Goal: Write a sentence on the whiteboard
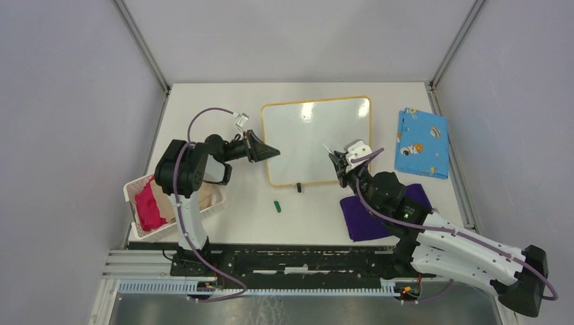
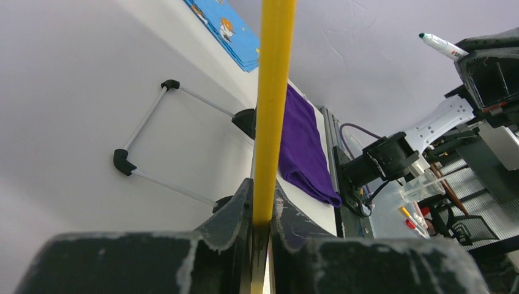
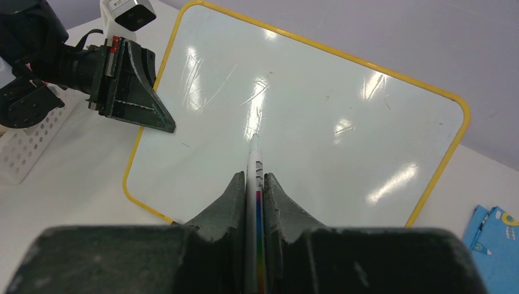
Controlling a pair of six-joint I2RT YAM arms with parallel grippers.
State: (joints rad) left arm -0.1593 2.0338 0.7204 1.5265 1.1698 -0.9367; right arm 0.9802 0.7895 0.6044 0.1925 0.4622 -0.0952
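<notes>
Whiteboard [image 1: 317,128] stands in the upper middle of the overhead frame on the matte white table [image 1: 223,101]: a rounded rectangle with a glossy face showing glare streaks and faint scuffs. A thin yellow-orange rim [image 2: 272,92] runs around it. Left gripper [image 1: 269,152] sits at the board's left edge. In the left wrist view its worn black fingers [image 2: 232,214] are clenched on that rim, one on each side and touching it. Right gripper [image 3: 254,177] hangs in front of the board's lower right part, jaws clamped on a slim white marker [image 3: 254,153] with a rainbow stripe on the barrel, tip pointing at the board's face. The tip is not touching it. A folded blue patterned cloth [image 1: 421,142] lies right of the board, apart from it. A soft purple cloth [image 1: 359,217] lies at lower right, partly under the right arm. A small green piece [image 1: 277,206] rests below the board. At lower left, a perforated white basket [image 1: 135,186] holds a crumpled magenta cloth [image 1: 147,208].
</notes>
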